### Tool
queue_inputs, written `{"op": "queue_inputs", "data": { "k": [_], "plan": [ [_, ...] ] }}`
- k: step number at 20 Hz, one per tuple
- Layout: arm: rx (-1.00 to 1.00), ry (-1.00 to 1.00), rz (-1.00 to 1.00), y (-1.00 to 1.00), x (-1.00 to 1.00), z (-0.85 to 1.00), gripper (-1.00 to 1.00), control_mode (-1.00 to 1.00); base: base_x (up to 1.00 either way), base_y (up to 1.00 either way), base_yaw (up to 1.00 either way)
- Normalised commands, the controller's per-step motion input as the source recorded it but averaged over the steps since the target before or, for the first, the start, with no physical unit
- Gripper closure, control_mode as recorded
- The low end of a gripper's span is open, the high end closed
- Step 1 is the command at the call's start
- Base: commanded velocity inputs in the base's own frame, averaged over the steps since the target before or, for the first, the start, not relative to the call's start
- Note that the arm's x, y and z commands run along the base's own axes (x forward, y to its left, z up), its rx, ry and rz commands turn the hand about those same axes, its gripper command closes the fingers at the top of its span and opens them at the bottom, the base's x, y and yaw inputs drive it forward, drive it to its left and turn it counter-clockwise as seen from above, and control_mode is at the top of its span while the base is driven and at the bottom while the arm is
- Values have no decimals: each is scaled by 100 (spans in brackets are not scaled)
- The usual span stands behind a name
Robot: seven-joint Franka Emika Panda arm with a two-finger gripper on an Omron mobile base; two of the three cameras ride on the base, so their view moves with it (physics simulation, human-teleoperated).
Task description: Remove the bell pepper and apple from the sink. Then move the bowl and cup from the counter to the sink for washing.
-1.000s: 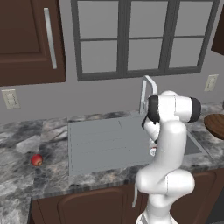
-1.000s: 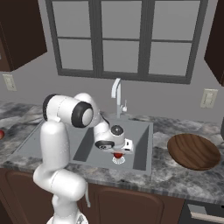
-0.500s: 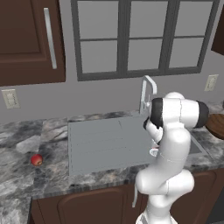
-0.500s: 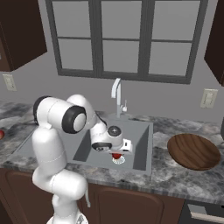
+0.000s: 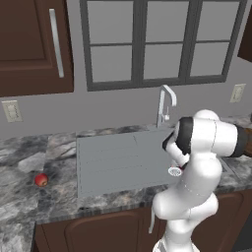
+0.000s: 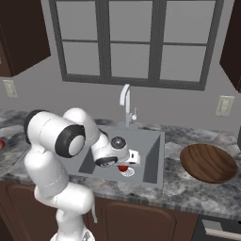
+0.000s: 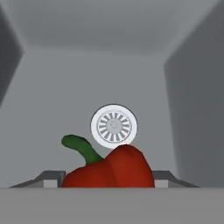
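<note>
The bright red bell pepper [image 7: 109, 170] with its curved green stem sits between my two fingertips [image 7: 51, 178], which press on its sides. My gripper [image 7: 107, 181] is shut on it, low inside the grey sink [image 7: 65, 87], just above the round white drain [image 7: 113, 124]. From the right base view the gripper [image 6: 123, 164] hangs in the basin [image 6: 151, 153] with the bell pepper [image 6: 123, 168] under it. The apple [image 5: 41, 179] lies on the dark marbled counter [image 5: 29, 206] left of the sink [image 5: 113, 162]. The brown wooden bowl [image 6: 208, 162] rests on the counter right of the sink. The cup is out of view.
The chrome faucet [image 6: 125, 101] curves over the basin's back edge, close behind my hand. The sink walls stand close on the right of the gripper. Brown cabinets hang above at the left [image 5: 29, 44], and a window runs behind the sink.
My arm's upper links have folded lower and swung left. The hand has stayed low in the basin by the drain, with the bell pepper between the fingers.
</note>
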Motion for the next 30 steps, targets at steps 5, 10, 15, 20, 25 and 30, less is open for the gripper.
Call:
{"op": "queue_inputs", "data": {
  "k": [5, 10, 15, 20, 25, 30],
  "plan": [
    [0, 0, 0, 1, -5, 46, 100, -100, 0, 0, 0],
    [0, 0, 0, 3, 0, 51, 100, -100, 0, 0, 0],
    [0, 1, 0, 0, -1, 52, 100, -100, 0, 0, 0],
    [0, 3, 0, 0, -1, 52, 100, -100, 0, 0, 0],
    [0, 9, 0, 0, -12, 43, 100, -100, 0, 0, 0],
    [0, 13, 0, 0, -15, 41, 100, -100, 0, 0, 0]
  ]
}}
